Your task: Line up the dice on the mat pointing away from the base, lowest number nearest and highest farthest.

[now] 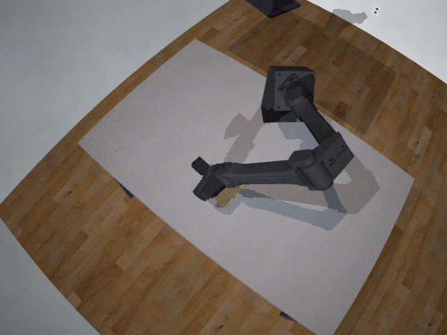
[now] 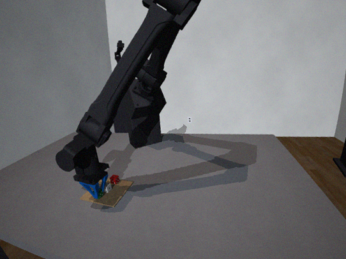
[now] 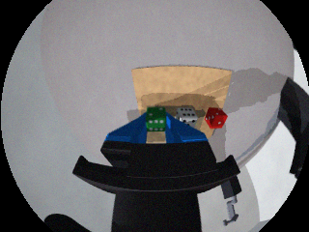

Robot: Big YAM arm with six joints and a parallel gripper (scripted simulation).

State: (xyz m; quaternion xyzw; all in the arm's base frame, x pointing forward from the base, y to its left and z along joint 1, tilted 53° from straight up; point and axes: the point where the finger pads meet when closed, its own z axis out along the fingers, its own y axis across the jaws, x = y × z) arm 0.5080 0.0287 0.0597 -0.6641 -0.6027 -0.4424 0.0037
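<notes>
Top view: the arm (image 1: pixel 267 172) hides most of the mat (image 1: pixel 228 196), dice not visible, so no help judging the line here.

Exterior: gripper (image 2: pixel 97 190) is down low over the mat's near end, white die (image 2: pixel 108 187) and red die (image 2: pixel 114 179) just past it.

Wrist: claw is clamped narrow on the green die (image 3: pixel 154 118), in a row with white and red. I'd set it flat on the mat, keep the face up unchanged, then open gently.
</notes>
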